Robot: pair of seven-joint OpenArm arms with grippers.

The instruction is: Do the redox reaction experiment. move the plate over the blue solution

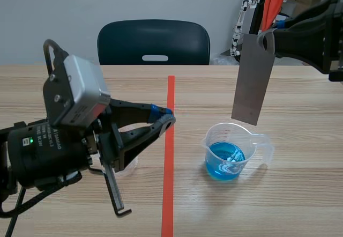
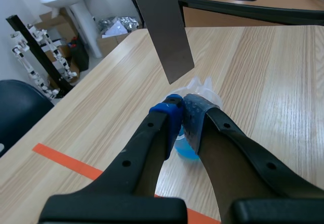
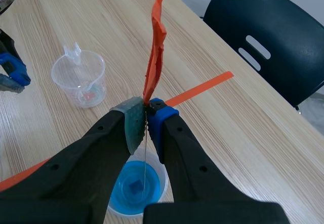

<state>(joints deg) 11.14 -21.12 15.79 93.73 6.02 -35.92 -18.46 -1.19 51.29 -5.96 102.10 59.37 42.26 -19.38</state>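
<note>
A grey metal plate (image 1: 253, 81) hangs upright from my right gripper (image 1: 263, 35), which is shut on its top end, where an orange strip (image 1: 273, 1) sticks up. The plate's lower edge is just above the rim of a clear beaker (image 1: 231, 152) holding blue solution (image 1: 225, 159). In the right wrist view the plate (image 3: 145, 155) shows edge-on below the gripper (image 3: 147, 115), directly over the blue solution (image 3: 134, 188). My left gripper (image 1: 166, 120) is shut on nothing, high over the table left of the beaker; its wrist view shows the plate (image 2: 162, 26) ahead, above the gripper (image 2: 182, 113).
A second clear beaker (image 3: 80, 77) with a little reddish residue stands left of the orange-red tape line (image 1: 170, 156), partly hidden behind the left arm in the scene view. A dark chair (image 1: 154, 41) is at the table's far edge.
</note>
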